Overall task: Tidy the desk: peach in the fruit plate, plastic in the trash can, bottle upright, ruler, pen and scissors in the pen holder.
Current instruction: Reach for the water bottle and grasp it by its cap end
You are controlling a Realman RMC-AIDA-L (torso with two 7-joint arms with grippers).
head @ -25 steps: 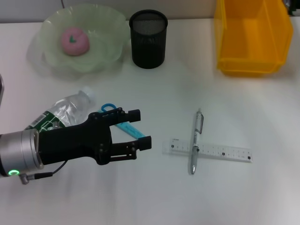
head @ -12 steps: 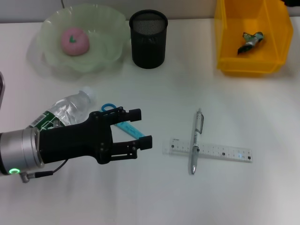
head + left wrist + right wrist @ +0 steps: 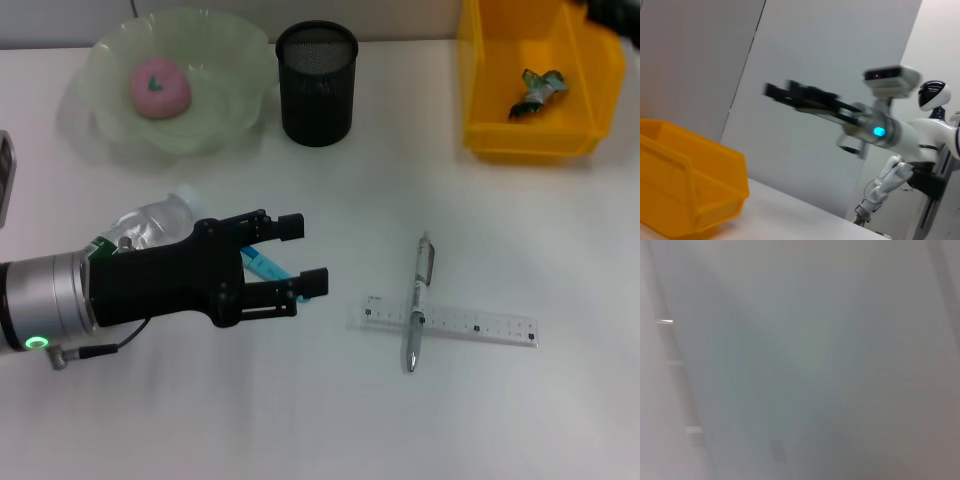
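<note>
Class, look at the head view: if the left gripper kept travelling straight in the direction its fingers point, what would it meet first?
The left gripper is open and points to the robot's right, above the table. Straight on, the first thing in its line as seen from above is the pen lying across the ruler, though its height above them is unclear, so whether it would meet the pen or pass over it can't be told.

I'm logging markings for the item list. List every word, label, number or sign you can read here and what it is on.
Nothing can be read.
Ruler: printed graduation marks and small dark marks, too small to read.
Bottle: green label with white print, mostly hidden behind the left gripper, unreadable.
Pen, pen holder, yellow bin, fruit plate: no text visible.
</note>
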